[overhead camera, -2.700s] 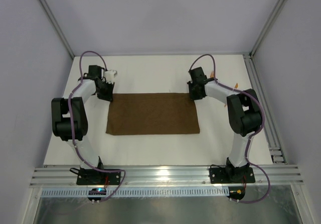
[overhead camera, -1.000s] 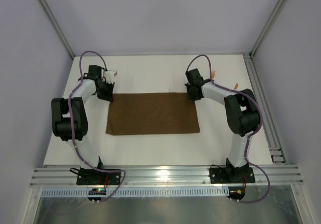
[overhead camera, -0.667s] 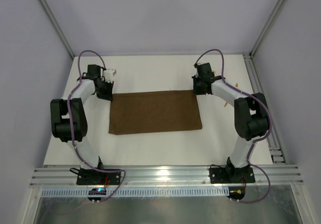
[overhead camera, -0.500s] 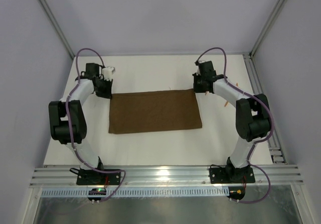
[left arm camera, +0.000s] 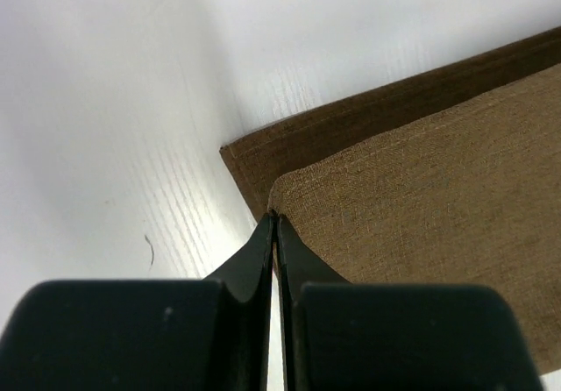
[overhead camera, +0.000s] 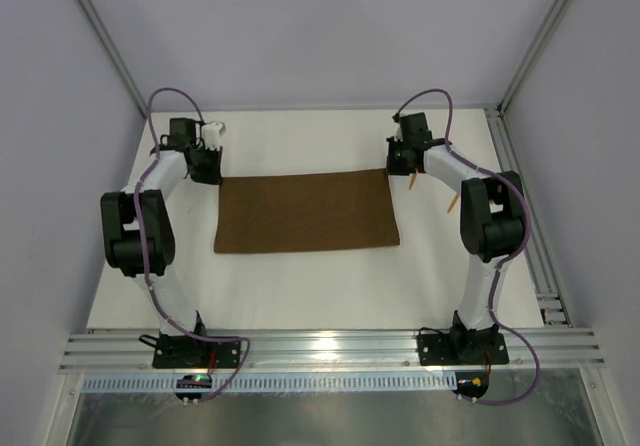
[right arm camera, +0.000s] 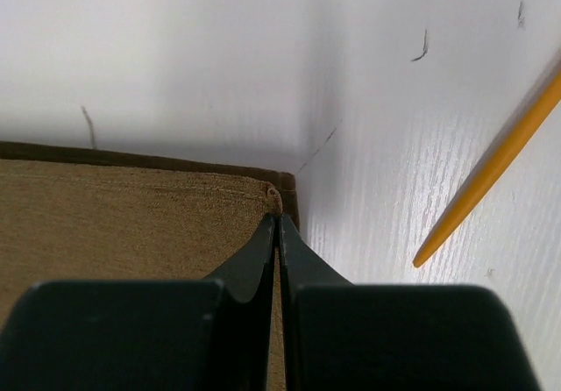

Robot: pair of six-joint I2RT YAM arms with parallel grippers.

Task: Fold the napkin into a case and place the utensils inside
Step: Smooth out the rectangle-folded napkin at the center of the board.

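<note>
Lying mid-table with its long axis left to right, the doubled napkin is pinched at its far corners by the clamped left gripper and right gripper; a utensil is seen slanted nearby.

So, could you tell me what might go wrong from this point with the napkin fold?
1. The left gripper and right gripper each pinch only the tip of a far corner of the napkin; the cloth may slip out when pulled.
2. At the left corner the lower layer sticks out past the upper one, so the fold may end uneven.
3. An orange utensil lies close beside the right gripper and could get knocked.
</note>
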